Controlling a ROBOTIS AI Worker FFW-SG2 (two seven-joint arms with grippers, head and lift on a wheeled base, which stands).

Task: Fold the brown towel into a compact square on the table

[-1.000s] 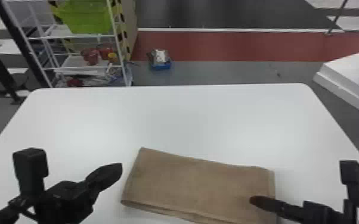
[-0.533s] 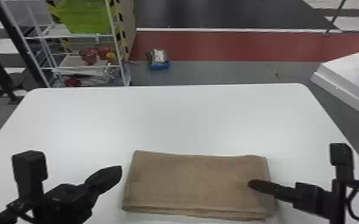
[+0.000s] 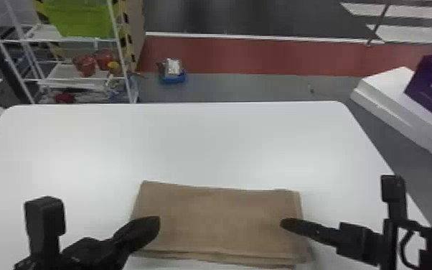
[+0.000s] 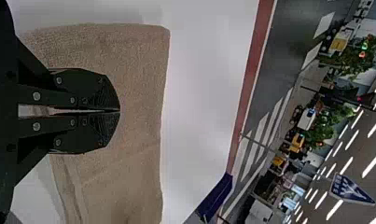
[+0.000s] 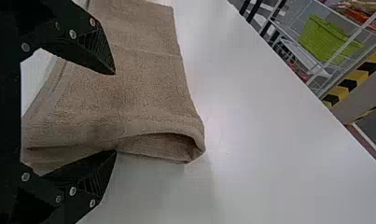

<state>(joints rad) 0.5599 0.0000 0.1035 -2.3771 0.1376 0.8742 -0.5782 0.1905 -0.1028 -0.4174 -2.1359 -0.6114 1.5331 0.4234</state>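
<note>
Two grippers work at the brown towel, which lies flat on the tabletop as a layered oblong, its long side running between them. The left gripper is clenched, fingertips together with no cloth pinched at the tips, over the towel's end on its side; whether it presses on the cloth I cannot tell. The right gripper is released, its fingers spread astride the towel's other end, one over the cloth and the other at the end edge, where the layers gape in a small loop. The step in hand looks like taking that end to fold it towards the left gripper. To do it well, get the outer finger fully beneath the bottom layer before squeezing; otherwise only the top layers may come up and the gaping loop could shear out of line. Let the left gripper pin its end lightly so the towel doesn't skid. Then lift low, carry the end across towards the left gripper, line up the long edges, and lay it down slowly before letting go.
</note>
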